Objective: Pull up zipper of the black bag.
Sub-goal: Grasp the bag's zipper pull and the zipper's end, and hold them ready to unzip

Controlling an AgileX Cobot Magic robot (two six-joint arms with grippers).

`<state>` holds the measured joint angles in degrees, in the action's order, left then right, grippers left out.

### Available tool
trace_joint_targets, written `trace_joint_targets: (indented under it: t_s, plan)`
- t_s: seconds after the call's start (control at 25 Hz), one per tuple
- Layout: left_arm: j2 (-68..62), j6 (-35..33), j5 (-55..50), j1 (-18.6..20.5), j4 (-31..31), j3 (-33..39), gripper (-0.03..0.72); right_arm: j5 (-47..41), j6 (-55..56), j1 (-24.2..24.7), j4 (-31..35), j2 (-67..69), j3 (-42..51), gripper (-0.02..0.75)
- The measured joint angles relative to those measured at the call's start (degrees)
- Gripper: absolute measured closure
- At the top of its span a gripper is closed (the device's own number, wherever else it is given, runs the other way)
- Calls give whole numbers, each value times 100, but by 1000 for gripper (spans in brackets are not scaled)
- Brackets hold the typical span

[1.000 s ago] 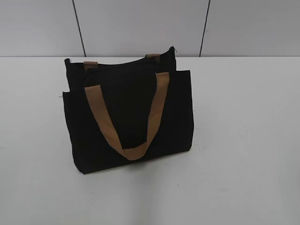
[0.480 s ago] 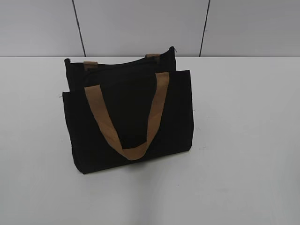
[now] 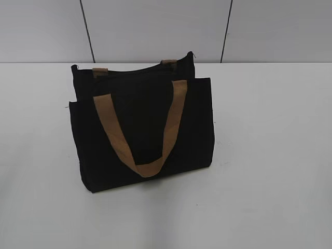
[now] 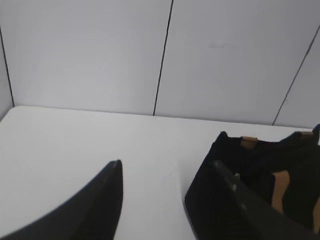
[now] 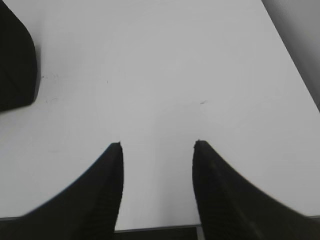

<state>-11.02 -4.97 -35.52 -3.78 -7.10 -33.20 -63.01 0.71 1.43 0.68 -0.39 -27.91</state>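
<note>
Black bag (image 3: pixel 142 129) upright mid tabletop (image 3: pixel 270 155), zipper (image 3: pixel 140 68) at 12 o'clock edge. Left claw (image 4: pixel 167 170), right claw (image 5: pixel 156 145) both open, empty. Risk: claw snags tan handle (image 3: pixel 140 129), bag tips.

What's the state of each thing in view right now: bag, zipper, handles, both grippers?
Black fabric tote bag: upright on the white table, untouched.
Zipper along its top edge: open or closed, cannot tell.
Tan webbing front handle: hanging down the front.
Left gripper: open, empty.
Right gripper: open, empty.
</note>
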Motion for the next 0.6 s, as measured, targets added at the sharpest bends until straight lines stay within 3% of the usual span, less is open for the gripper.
trace_joint_targets:
  t_s: [0.36,0.6]
  plan:
    - [-1252,-196,2307,-592,405,335,276,0,0,0,0,0,0,379]
    - [-2081,-194,4276,-996,384,1285,276,0,0,0,0,0,0,379]
